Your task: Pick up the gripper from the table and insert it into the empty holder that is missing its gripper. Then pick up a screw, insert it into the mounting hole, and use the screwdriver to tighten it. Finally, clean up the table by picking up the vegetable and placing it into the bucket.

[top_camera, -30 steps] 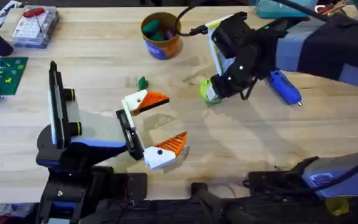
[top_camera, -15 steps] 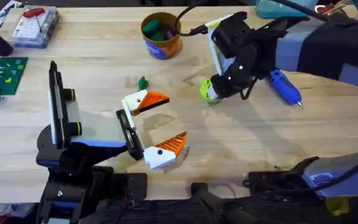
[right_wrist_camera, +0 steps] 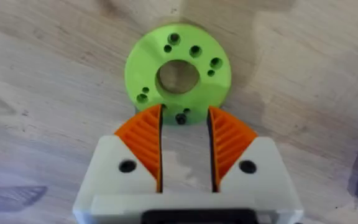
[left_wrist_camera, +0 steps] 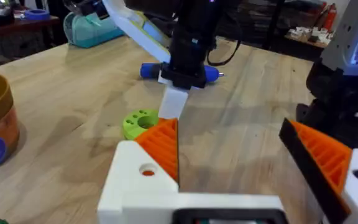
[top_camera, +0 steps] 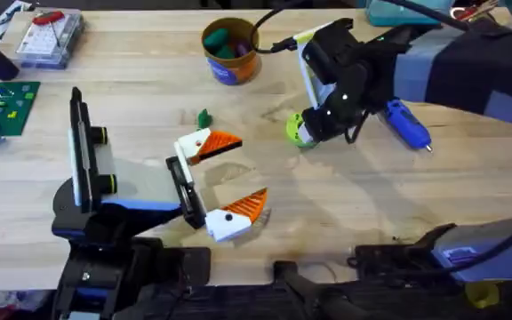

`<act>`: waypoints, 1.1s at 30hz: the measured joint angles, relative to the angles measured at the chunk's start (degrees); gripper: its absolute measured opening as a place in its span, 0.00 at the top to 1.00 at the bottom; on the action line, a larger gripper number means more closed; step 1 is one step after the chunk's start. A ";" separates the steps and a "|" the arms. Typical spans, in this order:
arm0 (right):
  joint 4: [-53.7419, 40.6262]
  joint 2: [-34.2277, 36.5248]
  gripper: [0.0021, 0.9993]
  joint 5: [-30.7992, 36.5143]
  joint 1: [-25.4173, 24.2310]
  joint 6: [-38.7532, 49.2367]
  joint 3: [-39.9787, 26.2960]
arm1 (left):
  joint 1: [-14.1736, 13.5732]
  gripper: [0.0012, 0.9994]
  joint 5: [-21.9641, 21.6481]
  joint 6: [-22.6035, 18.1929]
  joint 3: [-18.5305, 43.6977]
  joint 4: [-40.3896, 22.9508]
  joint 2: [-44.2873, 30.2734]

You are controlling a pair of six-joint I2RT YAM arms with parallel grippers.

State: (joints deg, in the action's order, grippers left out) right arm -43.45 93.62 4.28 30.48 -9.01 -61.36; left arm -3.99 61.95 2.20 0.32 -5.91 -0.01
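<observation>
The right gripper (right_wrist_camera: 184,149), white with orange ribbed pads, hangs low over the light wooden plank surface (top_camera: 345,204) with its fingers set narrow, a slim gap between the pads and nothing clamped; a tiny dark screw-like piece (right_wrist_camera: 181,118) sits just at the pad tips, against the edge of the lime-green round plastic disc with holes (right_wrist_camera: 178,73). The left gripper (top_camera: 225,187) rests open wide, holding nothing, near the middle of the surface. The small dark-green leafy toy vegetable (top_camera: 204,117) lies on the wood between the left gripper and the round orange-yellow bucket with a blue label (top_camera: 230,51), which already holds coloured toy pieces. It is probably very light, so it should be taken across its middle with a gentle, nearly closed pinch, pads low against the wood, or it may skid aside. The blue pen-shaped electric screwdriver (top_camera: 407,124) lies just beyond the right arm, bit pointing toward the near edge; its fat plastic body looks stiff and smooth, best held around the thick middle so that it does not roll or tip. The screw, being so small, would likely slip from ribbed pads unless caught squarely.
</observation>
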 joint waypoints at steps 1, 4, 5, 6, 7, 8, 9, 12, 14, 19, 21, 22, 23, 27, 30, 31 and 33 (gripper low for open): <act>-0.01 0.00 0.81 0.01 0.00 0.01 0.00 | 0.00 0.01 0.00 0.00 0.00 0.00 0.00; 0.02 0.00 0.83 0.00 0.00 -0.01 0.00 | 0.00 0.01 0.00 0.00 0.00 0.00 0.00; 0.04 0.00 0.84 0.00 0.00 -0.01 0.00 | 0.00 0.01 0.00 0.00 0.00 0.00 0.00; 0.06 0.00 0.85 0.01 0.00 -0.01 0.00 | 0.00 0.01 0.00 0.00 0.00 0.00 0.00; 0.07 0.00 0.87 0.01 0.00 -0.02 0.00 | 0.00 0.01 0.00 0.00 0.00 0.00 0.00; 0.07 0.00 0.90 0.02 0.00 -0.02 0.00 | 0.00 0.01 0.00 0.00 0.00 0.00 0.00; 0.07 0.00 0.94 0.05 0.00 0.06 0.00 | 0.00 0.01 0.00 0.00 0.00 0.00 0.00; 0.10 0.00 1.00 -0.01 0.00 -0.01 0.00 | 0.00 0.01 0.00 0.00 0.00 0.00 0.00; 0.10 0.00 1.00 -0.01 0.00 -0.01 0.00 | 0.00 0.01 0.00 0.00 0.00 0.00 0.00; 0.10 0.00 1.00 -0.01 0.00 -0.01 0.00 | 0.00 0.01 0.00 0.00 0.00 0.00 0.00; 0.09 0.00 1.00 -0.01 0.00 -0.01 0.00 | 0.00 0.01 0.00 0.00 0.00 0.00 0.00; 0.07 0.00 1.00 -0.01 0.00 -0.01 0.00 | 0.00 0.01 0.00 0.00 0.00 0.00 0.00; 0.02 0.00 1.00 -0.01 0.00 -0.01 -0.01 | 0.00 0.01 0.00 0.00 0.00 0.00 0.00; -1.37 0.00 1.00 0.01 0.00 -0.01 -0.84 | 0.00 0.01 0.00 0.00 0.00 0.00 0.00; -3.30 0.00 1.00 0.02 0.00 0.00 -2.78 | 0.00 0.01 0.00 0.00 0.00 0.00 0.00; -4.20 -0.01 1.00 0.03 0.00 0.01 -3.76 | 0.00 0.01 0.00 0.00 0.00 0.00 0.00; -5.79 -0.18 1.00 0.04 0.00 0.06 -5.63 | 0.00 0.01 0.00 0.00 0.00 0.00 0.00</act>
State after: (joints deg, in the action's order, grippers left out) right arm -49.24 93.45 4.32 30.48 -8.94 -67.00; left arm -3.99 61.95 2.20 0.32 -5.91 -0.01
